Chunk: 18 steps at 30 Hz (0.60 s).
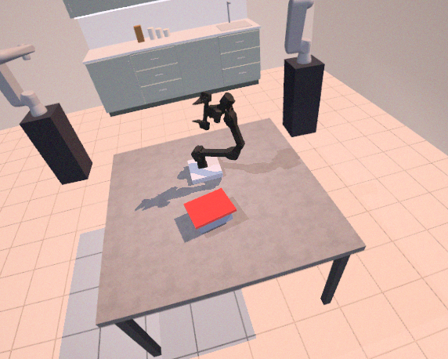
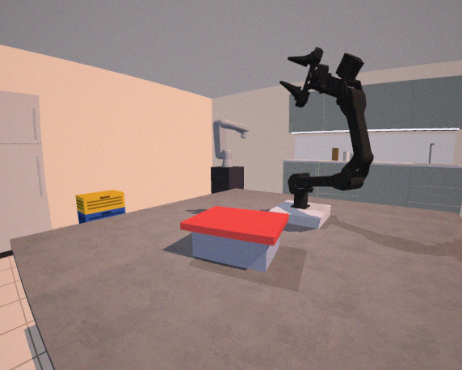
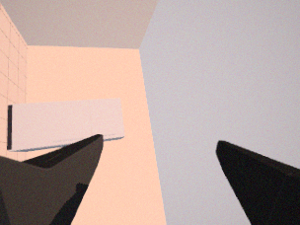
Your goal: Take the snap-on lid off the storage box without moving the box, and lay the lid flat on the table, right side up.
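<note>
The red lid lies level on top of the pale blue-grey storage box and overhangs its sides. The box stands upright on the grey table, in front of the arm's base. My gripper is open and empty. It is raised high above the table, well away from the lid, with its fingers pointing roughly sideways. The wrist view shows neither lid nor box. The inside of the box is hidden by the lid.
The arm's white base block stands behind the box. Off the table are two pale arms on black pedestals, a kitchen counter and stacked yellow and blue crates.
</note>
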Each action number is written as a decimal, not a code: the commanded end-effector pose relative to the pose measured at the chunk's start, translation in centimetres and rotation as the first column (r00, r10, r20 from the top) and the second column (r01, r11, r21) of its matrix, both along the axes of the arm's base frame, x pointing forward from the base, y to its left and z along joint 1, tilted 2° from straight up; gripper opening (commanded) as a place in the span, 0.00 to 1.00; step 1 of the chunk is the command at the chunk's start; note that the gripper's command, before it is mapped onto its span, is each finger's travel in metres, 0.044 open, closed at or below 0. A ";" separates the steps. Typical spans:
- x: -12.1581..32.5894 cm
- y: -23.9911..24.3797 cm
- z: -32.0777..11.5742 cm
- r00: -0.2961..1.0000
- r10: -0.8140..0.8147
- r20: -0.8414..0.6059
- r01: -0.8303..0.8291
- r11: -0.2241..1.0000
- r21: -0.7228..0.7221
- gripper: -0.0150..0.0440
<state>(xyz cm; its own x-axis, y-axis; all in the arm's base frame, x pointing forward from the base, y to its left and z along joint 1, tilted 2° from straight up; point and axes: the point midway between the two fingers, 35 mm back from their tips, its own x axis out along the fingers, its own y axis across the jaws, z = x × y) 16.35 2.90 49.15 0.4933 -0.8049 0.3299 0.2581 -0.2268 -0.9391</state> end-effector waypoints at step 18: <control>-3.5 -13.4 -5.8 0.572 -0.012 0.820 -0.782 0.296 0.549 0.65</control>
